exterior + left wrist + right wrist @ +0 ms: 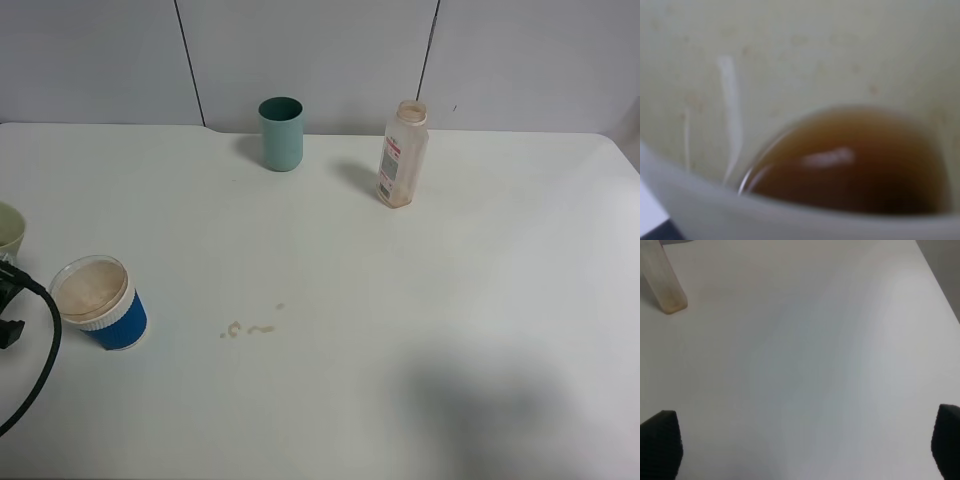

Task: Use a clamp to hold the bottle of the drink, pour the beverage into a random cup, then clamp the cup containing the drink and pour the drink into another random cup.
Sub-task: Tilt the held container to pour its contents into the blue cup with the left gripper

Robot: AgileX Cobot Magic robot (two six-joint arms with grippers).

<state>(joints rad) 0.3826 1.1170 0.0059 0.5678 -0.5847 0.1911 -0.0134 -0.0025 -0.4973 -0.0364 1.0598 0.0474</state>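
Exterior high: white table [420, 330], brown drips [250, 328], grey panelled wall [100, 60] behind; left claw [6, 275] closed, seemingly round pale tumbler [790, 60] of brown drink [850, 160]; right claw [805, 450] agape above table, bottle [402, 155] well ahead.

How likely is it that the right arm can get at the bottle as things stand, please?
Probably yes: the right pincer is open and empty, the bottle stands upright on the table, and nothing shows between them in the wrist view.

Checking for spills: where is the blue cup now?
In the high view the blue cup stands at the left, just right of the pale green cup, with spilled drops to its right.
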